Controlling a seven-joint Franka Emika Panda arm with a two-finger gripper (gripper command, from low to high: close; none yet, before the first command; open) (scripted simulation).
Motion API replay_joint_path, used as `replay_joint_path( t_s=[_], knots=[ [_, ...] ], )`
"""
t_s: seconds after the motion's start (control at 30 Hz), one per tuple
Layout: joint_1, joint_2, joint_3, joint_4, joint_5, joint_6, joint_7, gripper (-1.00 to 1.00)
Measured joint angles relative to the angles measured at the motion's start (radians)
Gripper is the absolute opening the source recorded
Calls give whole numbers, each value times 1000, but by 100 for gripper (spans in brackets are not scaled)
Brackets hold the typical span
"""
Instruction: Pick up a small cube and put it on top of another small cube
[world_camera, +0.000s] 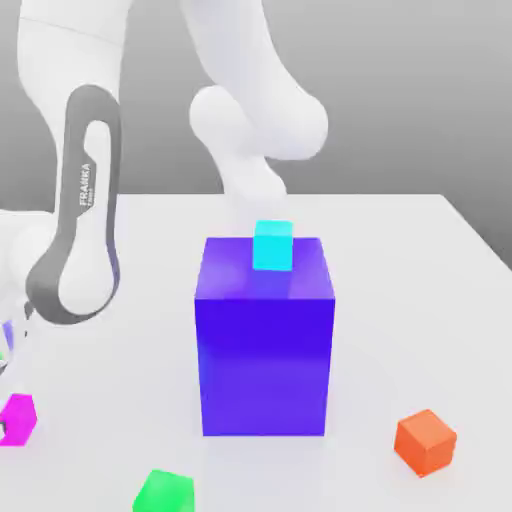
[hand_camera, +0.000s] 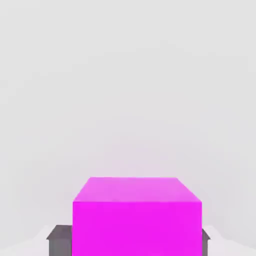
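Magenta cube, solid and glossy, sits on the white table at the exterior view's lower left, clamped between the grey fingers of the gripper; the white arm bends low over it.

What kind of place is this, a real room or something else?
It appears to be a simulated test scene, not a real room: a plain white table, flat-coloured blocks such as the big blue cube and orange cube, and a bare grey backdrop.

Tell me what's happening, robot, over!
Gripper shut on magenta cube, fingers against its sides. Cube sits on white table at exterior view's left. Big blue block with cyan cube stands mid-table. Over.
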Motion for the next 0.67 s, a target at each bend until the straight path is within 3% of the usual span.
replay_joint_path(
  t_s=[0.17, 0.37, 0.53, 0.57, 0.67],
  knots=[
    [35, -150, -28, -31, -53, -118, 38, -100],
    [228, -235, 107, -11, -143, -218, 83, -100],
    [325, -138, 164, 17, -196, -149, 111, -100],
    [329, -115, 163, 19, -200, -128, 114, 100],
    [329, -115, 163, 19, -200, -128, 114, 100]
  ],
)
